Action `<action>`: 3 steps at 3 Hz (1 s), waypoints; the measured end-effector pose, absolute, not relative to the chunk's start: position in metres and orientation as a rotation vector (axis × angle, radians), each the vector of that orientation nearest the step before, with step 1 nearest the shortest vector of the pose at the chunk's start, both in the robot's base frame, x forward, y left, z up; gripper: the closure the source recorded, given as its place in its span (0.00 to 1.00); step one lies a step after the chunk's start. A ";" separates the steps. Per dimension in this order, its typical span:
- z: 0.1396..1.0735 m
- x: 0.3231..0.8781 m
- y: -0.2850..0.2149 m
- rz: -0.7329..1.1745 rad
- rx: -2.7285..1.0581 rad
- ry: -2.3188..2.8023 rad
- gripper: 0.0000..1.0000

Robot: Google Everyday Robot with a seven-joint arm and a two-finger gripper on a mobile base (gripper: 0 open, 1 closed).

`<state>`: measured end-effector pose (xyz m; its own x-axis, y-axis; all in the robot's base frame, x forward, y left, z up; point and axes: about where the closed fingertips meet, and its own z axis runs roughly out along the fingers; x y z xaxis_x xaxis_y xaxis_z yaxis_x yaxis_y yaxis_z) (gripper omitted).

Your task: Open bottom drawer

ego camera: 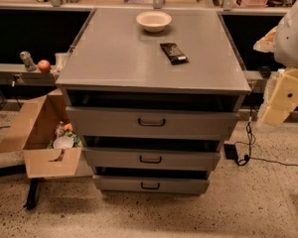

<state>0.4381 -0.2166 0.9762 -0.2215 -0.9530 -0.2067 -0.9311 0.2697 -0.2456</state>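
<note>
The grey cabinet (114, 58) has three drawers. The bottom drawer (119, 183) is the lowest and slimmest front, just above the floor, with a small dark loop handle (150, 186) at its centre. A dark gap shows above its front. The medium drawer (114, 157) and the tall top drawer (104, 122) sit above it, each also with a dark gap above. My gripper (280, 103), cream-coloured below the white arm (293, 33), hangs at the right edge of the view. It is beside the cabinet's right side at a height above the cabinet top, well away from the bottom handle.
A white bowl (154, 21) and a dark snack bar (173, 52) lie on the cabinet top. An open cardboard box (37, 157) with items stands on a black-legged base left of the drawers. A black adapter (231, 151) and its cable lie on the floor to the right. An apple (44, 65) sits on a ledge at the left.
</note>
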 end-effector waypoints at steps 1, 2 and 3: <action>0.957 0.439 -0.206 -0.074 -1.725 2.249 0.00; 0.949 0.439 -0.202 -0.069 -1.726 2.258 0.00; 0.943 0.441 -0.201 -0.072 -1.725 2.264 0.00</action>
<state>0.4406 -0.2008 0.9429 -0.2385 -0.9502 -0.2006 -0.9356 0.2802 -0.2148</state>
